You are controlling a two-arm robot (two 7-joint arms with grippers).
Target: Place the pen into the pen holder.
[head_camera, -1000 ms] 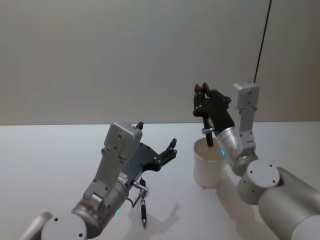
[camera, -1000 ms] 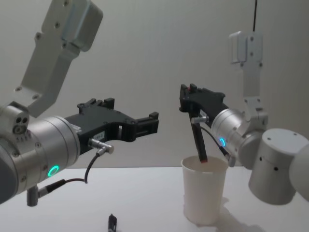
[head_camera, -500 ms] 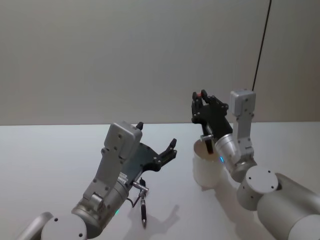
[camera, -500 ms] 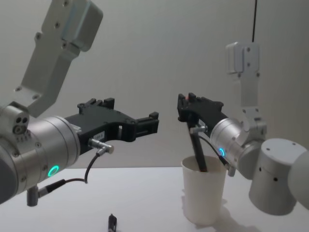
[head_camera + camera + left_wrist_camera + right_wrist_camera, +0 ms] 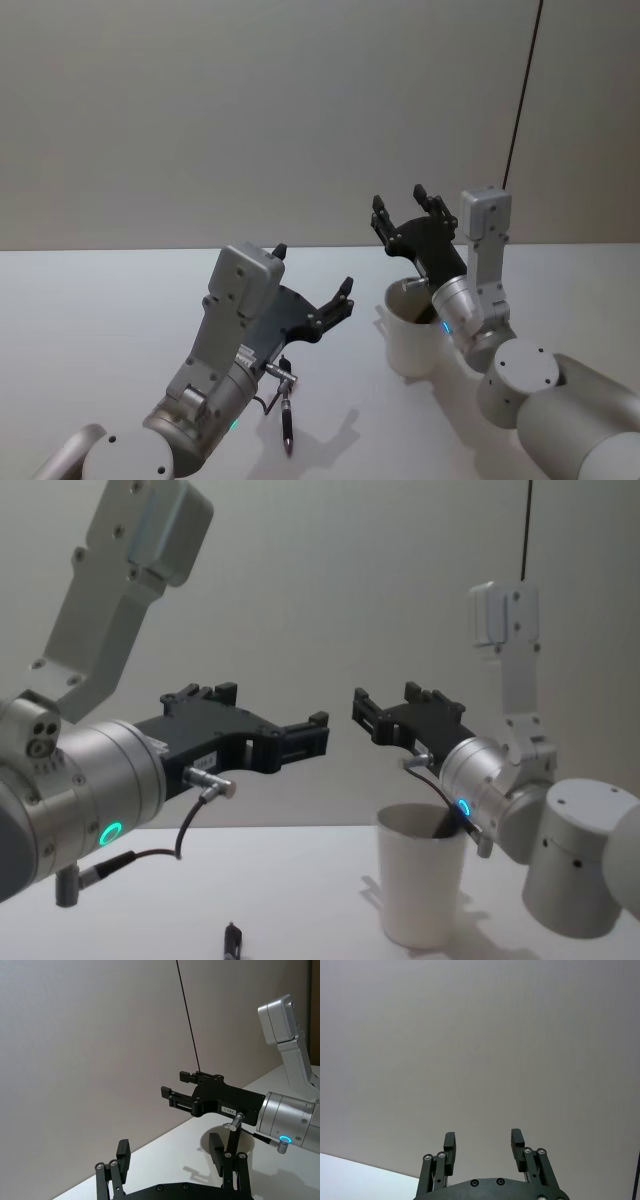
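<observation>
The pen holder [image 5: 408, 340] is a white paper cup standing on the table right of centre, also in the chest view [image 5: 420, 890]. A dark pen [image 5: 446, 824] leans inside it against the right rim, mostly hidden by the wall. My right gripper [image 5: 400, 205] hovers just above the cup, open and empty; the chest view [image 5: 386, 702] and its own wrist view [image 5: 483, 1140] show the same. My left gripper [image 5: 314, 272] hangs open over the table left of the cup, holding nothing [image 5: 272, 710].
A second black pen [image 5: 287, 420] lies on the white table [image 5: 100, 320] under my left arm, its tip showing in the chest view [image 5: 232, 940]. A thin black line runs down the plain wall behind my right arm.
My right gripper has opened and let go of the pen, which dropped down into the cup. The left arm has not moved.
</observation>
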